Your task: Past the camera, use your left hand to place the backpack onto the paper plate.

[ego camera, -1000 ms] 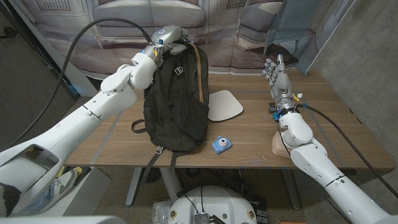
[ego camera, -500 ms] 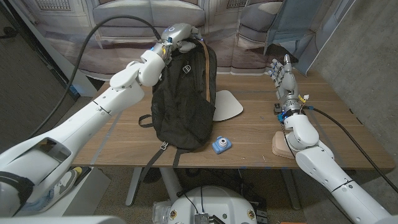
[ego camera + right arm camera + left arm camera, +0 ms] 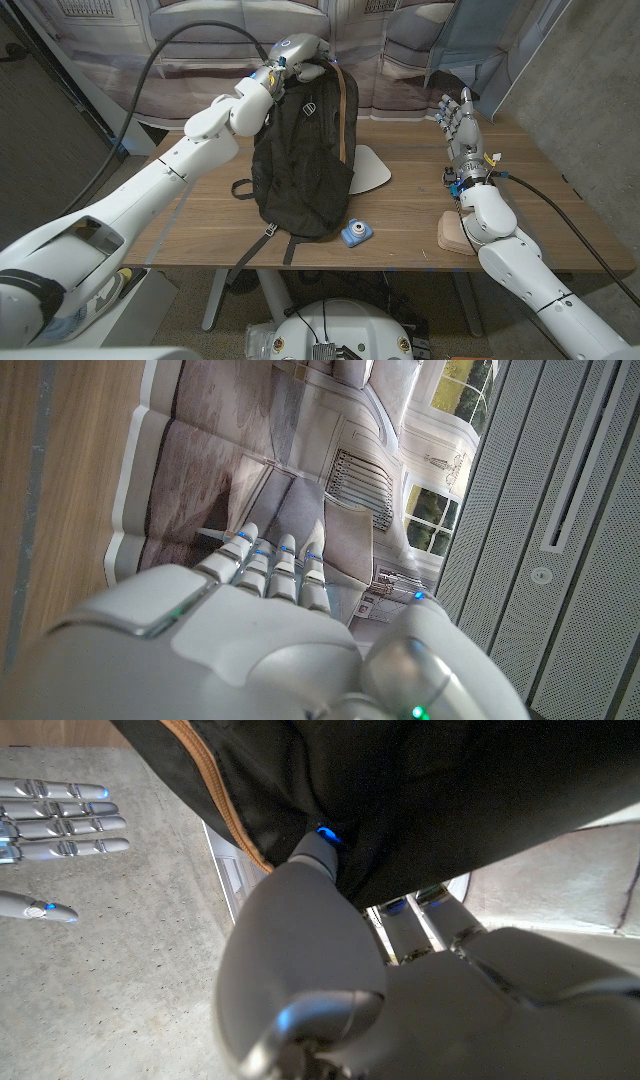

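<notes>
Left hand (image 3: 292, 52) grips backpack (image 3: 300, 160) top; right hand (image 3: 457, 118) empty, fingers apart.

Head view: even, soft indoor light, moderately bright, no hard glare on the table (image 3: 400, 215). Faint shadow lies under the backpack (image 3: 300, 160), whose dark fabric swallows detail (folds barely readable). Straight lines bow slightly toward the corners. Left wrist view: the near robot hand (image 3: 330, 980) is soft and out of focus, the fabric underexposed. Right wrist view: sharper backdrop, blurred foreground casing.
</notes>
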`<state>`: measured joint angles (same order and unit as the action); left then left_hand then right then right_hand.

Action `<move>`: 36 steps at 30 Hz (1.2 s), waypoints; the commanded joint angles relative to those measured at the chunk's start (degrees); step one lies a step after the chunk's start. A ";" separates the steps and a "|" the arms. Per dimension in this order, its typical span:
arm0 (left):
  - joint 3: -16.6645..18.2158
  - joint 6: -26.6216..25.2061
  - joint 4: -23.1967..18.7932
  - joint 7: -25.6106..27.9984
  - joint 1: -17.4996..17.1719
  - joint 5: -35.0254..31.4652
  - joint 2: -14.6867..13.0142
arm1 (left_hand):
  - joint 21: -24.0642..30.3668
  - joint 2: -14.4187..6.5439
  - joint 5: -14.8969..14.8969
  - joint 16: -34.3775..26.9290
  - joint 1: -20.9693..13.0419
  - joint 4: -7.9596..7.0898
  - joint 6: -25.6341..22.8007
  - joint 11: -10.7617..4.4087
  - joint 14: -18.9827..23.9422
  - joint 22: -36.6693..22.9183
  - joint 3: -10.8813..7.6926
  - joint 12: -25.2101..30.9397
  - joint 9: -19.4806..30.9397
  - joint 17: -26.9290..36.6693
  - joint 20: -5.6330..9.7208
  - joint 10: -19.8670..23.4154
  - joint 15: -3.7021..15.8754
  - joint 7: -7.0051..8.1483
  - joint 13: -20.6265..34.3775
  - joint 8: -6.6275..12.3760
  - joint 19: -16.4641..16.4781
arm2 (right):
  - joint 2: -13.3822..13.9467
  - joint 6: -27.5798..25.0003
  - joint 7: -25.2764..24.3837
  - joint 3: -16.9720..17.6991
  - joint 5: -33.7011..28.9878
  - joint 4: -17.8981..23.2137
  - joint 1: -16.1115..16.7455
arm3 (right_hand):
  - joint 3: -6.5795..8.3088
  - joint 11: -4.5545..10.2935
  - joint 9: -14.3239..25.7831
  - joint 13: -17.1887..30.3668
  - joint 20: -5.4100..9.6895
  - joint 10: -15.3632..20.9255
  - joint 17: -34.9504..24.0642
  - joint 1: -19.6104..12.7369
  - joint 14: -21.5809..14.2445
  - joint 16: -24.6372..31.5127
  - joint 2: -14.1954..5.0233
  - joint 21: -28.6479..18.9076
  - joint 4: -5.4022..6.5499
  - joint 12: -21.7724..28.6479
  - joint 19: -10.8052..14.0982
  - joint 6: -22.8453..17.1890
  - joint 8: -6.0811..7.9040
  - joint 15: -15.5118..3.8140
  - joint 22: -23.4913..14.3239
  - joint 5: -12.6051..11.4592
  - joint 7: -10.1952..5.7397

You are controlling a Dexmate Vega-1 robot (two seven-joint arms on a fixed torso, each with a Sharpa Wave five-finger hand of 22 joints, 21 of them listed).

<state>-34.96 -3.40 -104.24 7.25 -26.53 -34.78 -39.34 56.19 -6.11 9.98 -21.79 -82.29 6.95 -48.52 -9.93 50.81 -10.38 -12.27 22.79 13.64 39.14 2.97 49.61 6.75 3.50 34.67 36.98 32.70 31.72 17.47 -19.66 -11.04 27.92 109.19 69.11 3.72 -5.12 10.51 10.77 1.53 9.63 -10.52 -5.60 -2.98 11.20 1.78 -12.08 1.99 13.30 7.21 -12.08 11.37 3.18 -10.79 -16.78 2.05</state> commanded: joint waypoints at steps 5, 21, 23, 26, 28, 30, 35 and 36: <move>0.29 3.95 -0.38 1.45 -0.07 -0.06 0.15 | 0.68 -0.60 0.35 0.19 -0.04 0.08 -0.53 -0.05 0.36 -0.20 -0.30 -0.51 0.04 0.41 4.78 0.48 5.67 -0.20 0.29 0.47 -0.29 | -0.28 -0.39 -0.68 0.29 -0.78 0.73 0.51 | -0.33 0.14 0.31 0.10 0.07 0.35 -0.27 -0.80 -0.61 -0.24 -0.06 0.02 0.01 -0.32 0.50 -0.40 0.09 -0.02 -0.13 0.22 -0.07; -1.07 6.22 2.75 1.59 2.30 -1.21 3.04 | 0.95 -0.46 0.35 0.49 0.12 0.11 -0.56 0.00 0.69 -0.17 -0.40 -0.76 0.08 0.81 4.82 0.50 5.69 -0.21 0.74 0.60 -0.49 | -0.32 -0.91 -0.92 0.69 -0.71 0.75 0.59 | -0.43 0.12 0.31 0.10 0.06 0.37 -0.27 -0.80 -0.73 -0.21 -0.09 0.02 -0.01 -0.35 0.54 -0.34 0.05 -0.01 -0.14 0.25 -0.10; -1.35 6.79 3.34 1.16 2.91 -0.77 3.42 | 0.97 -0.46 0.35 0.54 0.13 0.12 -0.55 0.07 0.66 -0.17 -0.41 -0.77 0.06 0.85 4.83 0.54 5.70 -0.24 0.78 0.59 -0.51 | -0.33 -0.87 -0.89 0.77 -0.62 0.68 0.65 | -0.44 0.17 0.31 0.10 0.05 0.42 -0.27 -0.80 -0.76 -0.20 -0.09 0.01 -0.01 -0.33 0.56 -0.33 0.05 -0.04 -0.14 0.25 -0.05; -1.81 7.06 3.55 1.19 3.46 -1.11 3.95 | 1.05 -0.48 0.35 0.66 0.19 0.09 -0.59 -0.01 0.63 -0.16 -0.45 -0.81 0.07 0.95 4.79 0.64 5.64 -0.26 0.87 0.63 -0.52 | -0.40 -0.61 -0.92 0.89 -0.67 0.58 0.73 | -0.46 0.12 0.31 0.10 0.05 0.43 -0.27 -0.80 -0.76 -0.21 -0.09 0.02 -0.01 -0.33 0.56 -0.35 0.06 0.01 -0.14 0.26 -0.06; -2.20 7.41 3.76 1.27 3.96 -1.55 4.30 | 1.07 -0.47 0.35 0.69 0.20 0.10 -0.66 0.01 0.65 -0.16 -0.46 -0.86 0.08 0.99 4.80 0.53 5.75 -0.20 0.94 0.67 -0.55 | -0.37 -0.49 -0.84 1.00 -0.63 0.57 0.77 | -0.47 0.10 0.31 0.10 0.05 0.44 -0.27 -0.80 -0.77 -0.21 -0.10 0.02 -0.02 -0.33 0.57 -0.33 0.05 0.07 -0.14 0.26 -0.08; -2.59 7.31 3.69 0.87 4.47 -2.09 4.58 | 1.12 -0.43 0.35 0.77 0.20 0.13 -0.73 0.03 0.62 -0.16 -0.48 -0.92 0.04 1.06 4.79 0.60 5.70 -0.24 0.94 0.69 -0.57 | -0.36 -0.38 -0.90 1.13 -0.68 0.67 0.87 | -0.49 0.10 0.31 0.10 0.05 0.50 -0.27 -0.81 -0.79 -0.21 -0.11 0.02 -0.02 -0.31 0.57 -0.36 0.05 0.03 -0.14 0.26 0.01; -3.16 8.53 4.40 1.00 5.54 -1.87 5.71 | 1.21 -0.40 0.35 0.84 0.21 0.16 -0.73 0.12 0.75 -0.15 -0.53 -0.99 -0.04 1.18 4.78 0.73 5.73 -0.22 0.99 0.66 -0.60 | -0.37 -0.04 -1.11 1.52 -0.82 1.10 1.46 | -0.52 0.09 0.31 0.10 0.03 0.46 -0.27 -0.81 -0.79 -0.21 -0.11 0.02 -0.03 -0.34 0.59 -0.35 0.05 0.07 -0.14 0.27 -0.01; -3.31 8.61 4.46 0.93 5.70 -1.98 5.86 | 1.23 -0.40 0.35 0.88 0.21 0.17 -0.76 0.10 0.73 -0.16 -0.54 -1.01 0.00 1.21 4.79 0.79 5.79 -0.21 1.00 0.70 -0.62 | -0.38 0.00 -1.17 1.60 -0.85 1.18 1.58 | -0.53 0.11 0.31 0.10 0.04 0.49 -0.27 -0.81 -0.80 -0.21 -0.12 0.02 -0.03 -0.33 0.58 -0.34 0.04 -0.01 -0.14 0.27 0.00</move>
<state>-36.94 3.60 -101.08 8.50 -22.89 -36.35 -35.45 57.01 -6.21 9.91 -20.92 -82.19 6.96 -48.73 -9.78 50.79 -10.40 -12.25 21.95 13.51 40.18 2.77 49.74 6.74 3.29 35.47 37.32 32.29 31.39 16.77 -20.53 -10.07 27.20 109.94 69.93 3.40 -5.12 10.52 10.77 1.53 9.62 -10.52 -5.61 -3.19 11.20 1.79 -12.08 2.00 13.30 7.21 -12.08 11.37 2.96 -10.79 -16.52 2.05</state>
